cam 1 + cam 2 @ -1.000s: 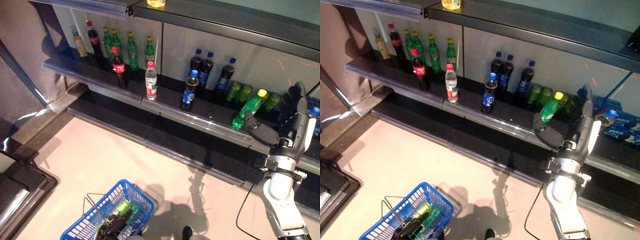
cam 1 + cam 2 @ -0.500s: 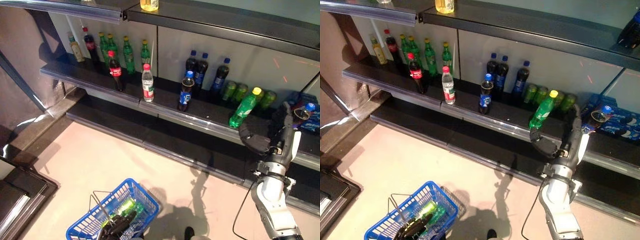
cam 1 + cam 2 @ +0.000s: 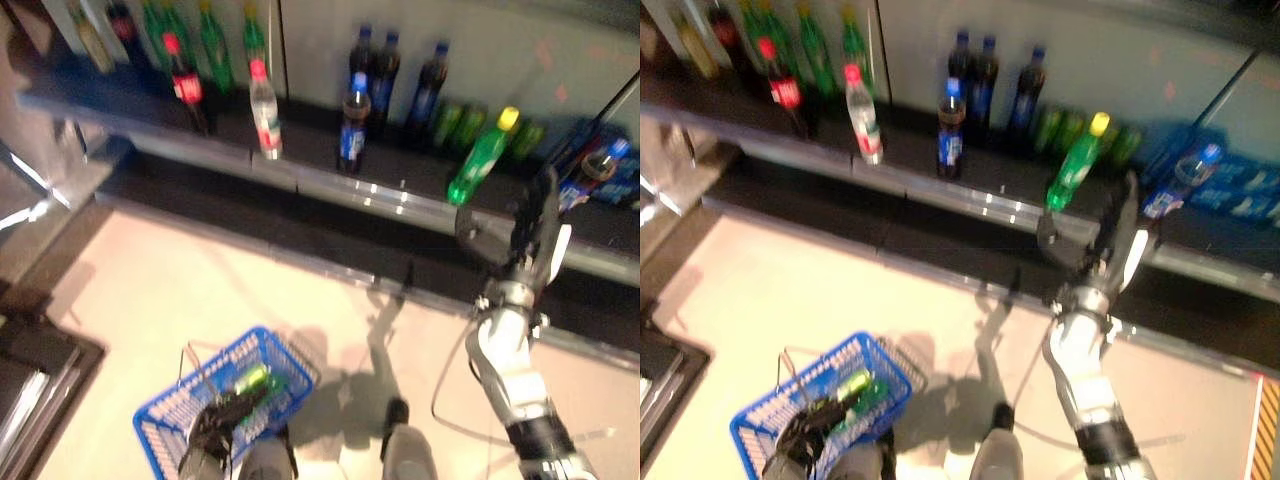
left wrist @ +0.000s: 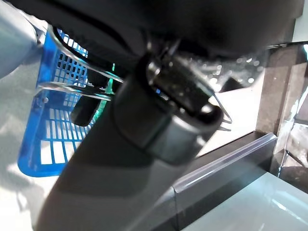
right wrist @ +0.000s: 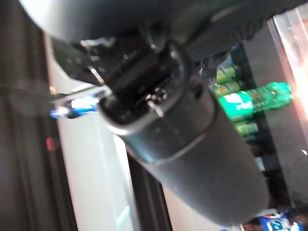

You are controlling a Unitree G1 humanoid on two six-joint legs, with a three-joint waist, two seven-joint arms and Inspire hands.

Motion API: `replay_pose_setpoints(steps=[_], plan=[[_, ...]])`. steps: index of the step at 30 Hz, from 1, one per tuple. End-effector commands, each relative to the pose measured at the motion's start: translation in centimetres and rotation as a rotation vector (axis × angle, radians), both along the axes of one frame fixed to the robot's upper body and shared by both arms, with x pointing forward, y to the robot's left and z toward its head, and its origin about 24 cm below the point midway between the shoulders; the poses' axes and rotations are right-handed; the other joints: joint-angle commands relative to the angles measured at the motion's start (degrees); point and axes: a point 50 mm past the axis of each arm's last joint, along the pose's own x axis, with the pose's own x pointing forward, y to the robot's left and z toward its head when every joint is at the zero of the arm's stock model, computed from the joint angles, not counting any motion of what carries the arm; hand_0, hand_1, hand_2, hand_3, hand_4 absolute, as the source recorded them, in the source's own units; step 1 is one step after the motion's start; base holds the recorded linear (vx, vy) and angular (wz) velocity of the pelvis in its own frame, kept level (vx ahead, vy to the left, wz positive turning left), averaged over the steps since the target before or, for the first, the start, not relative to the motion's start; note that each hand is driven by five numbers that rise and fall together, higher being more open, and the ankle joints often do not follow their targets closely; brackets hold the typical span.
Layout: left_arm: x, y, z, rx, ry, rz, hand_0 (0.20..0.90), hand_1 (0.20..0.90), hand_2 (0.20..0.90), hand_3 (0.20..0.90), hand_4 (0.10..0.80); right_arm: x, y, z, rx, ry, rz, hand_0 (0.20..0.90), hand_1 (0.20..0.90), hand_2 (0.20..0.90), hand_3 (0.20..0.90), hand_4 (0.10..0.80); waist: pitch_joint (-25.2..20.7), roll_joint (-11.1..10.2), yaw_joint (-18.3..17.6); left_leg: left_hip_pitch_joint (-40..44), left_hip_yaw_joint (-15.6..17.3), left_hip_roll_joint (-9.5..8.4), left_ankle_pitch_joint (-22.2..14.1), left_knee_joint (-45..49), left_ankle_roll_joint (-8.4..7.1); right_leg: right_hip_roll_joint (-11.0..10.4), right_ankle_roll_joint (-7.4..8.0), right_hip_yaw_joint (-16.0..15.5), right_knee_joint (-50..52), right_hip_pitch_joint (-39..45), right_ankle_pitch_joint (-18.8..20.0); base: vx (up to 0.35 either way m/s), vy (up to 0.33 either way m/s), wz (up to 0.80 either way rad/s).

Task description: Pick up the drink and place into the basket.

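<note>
My right hand [image 3: 528, 238] is up at the shelf [image 3: 400, 205], fingers straight and spread wide with the thumb out to the left, holding nothing. The drink I judge to be my target, the green bottle [image 3: 481, 158] with the yellow cap, stands tilted on the shelf just beyond the thumb; whether the thumb touches it I cannot tell. To grasp it well, I should bring the palm in behind the bottle's middle, below the label's upper edge, and curl the fingers round only once the body sits between thumb and fingers. Pushing first would tip it into the green cans [image 3: 446, 124] behind. A blue-capped bottle [image 3: 590, 175] lies close on the right, so my fingers need to stay clear of it. My left hand [image 3: 215, 432] is down at the blue basket [image 3: 165, 425], fingers curled round its handle, with something green already inside. The basket waits near left, well apart from the shelf.
</note>
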Motion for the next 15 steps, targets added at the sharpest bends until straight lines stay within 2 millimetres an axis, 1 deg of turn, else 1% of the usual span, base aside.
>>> replay_pose_setpoints(steps=[1,3,5,7,9,11,15], plan=[[2.5,-0.2,3.6,0.021,-0.304,-0.014,0.300,0.300,0.300,0.200,0.100,-0.9,-0.9,4.6,0.009,-0.240,-0.061,0.900,0.900,0.900,0.900,0.800,-1.3,0.5,0.6,-0.6,-2.8,0.27,-3.6,5.5,0.93,0.7,-1.94,-0.9,2.3,-0.2,-0.3,-0.039,-0.080,-0.05],[2.2,-0.5,3.4,0.016,-0.310,-0.033,0.300,0.300,0.300,0.200,0.100,-0.9,-1.2,4.9,0.016,-0.253,-0.070,0.900,0.900,0.900,0.900,0.800,-0.5,0.8,0.6,-1.0,-3.4,0.17,-2.9,4.7,0.79,1.0,-2.27,-0.9,2.2,-0.7,-0.2,-0.065,-0.058,-0.13],[2.0,-0.8,3.3,0.002,-0.329,-0.055,0.300,0.300,0.300,0.200,0.100,-0.8,-1.5,5.6,-0.004,-0.286,-0.079,0.900,0.900,0.900,0.900,0.800,1.2,1.7,0.6,-2.0,-3.9,-0.22,-1.7,3.1,0.72,1.1,-2.65,-1.6,2.1,-2.4,0.1,-0.098,-0.022,-0.04],[2.1,-1.1,3.4,-0.004,-0.347,-0.077,0.300,0.300,0.300,0.200,0.100,-0.7,-1.5,6.7,-0.018,-0.316,-0.073,0.900,0.900,0.900,0.900,0.800,2.2,2.3,0.4,-2.6,-4.2,-0.91,-1.2,2.0,0.82,0.9,-2.76,-1.6,2.3,-3.8,0.3,-0.051,0.025,0.02],[2.2,-1.2,3.4,-0.006,-0.354,-0.079,0.300,0.300,0.300,0.200,0.100,-0.6,-1.5,7.1,-0.026,-0.328,-0.074,0.900,0.900,0.900,0.900,0.800,2.7,2.5,0.4,-2.7,-4.2,-1.24,-1.1,1.7,0.92,0.8,-2.74,-1.5,2.6,-4.3,0.4,0.002,0.012,0.03],[2.9,-1.2,3.7,-0.006,-0.371,-0.076,0.300,0.300,0.300,0.200,0.100,-0.3,-1.4,8.5,-0.034,-0.361,-0.078,0.900,0.900,0.900,0.900,0.800,3.5,2.9,0.3,-3.5,-4.1,-1.78,-1.3,2.2,1.01,0.4,-2.73,-1.5,3.3,-5.5,0.4,0.011,0.027,0.07],[3.7,-1.2,4.2,-0.006,-0.384,-0.086,0.300,0.300,0.300,0.200,0.100,0.0,-1.5,10.1,-0.040,-0.399,-0.098,0.900,0.900,0.900,0.900,0.800,4.7,3.4,0.5,-4.8,-4.4,-2.32,-1.5,3.4,1.10,0.3,-2.95,-1.3,4.1,-6.4,0.1,0.015,0.001,0.06]])
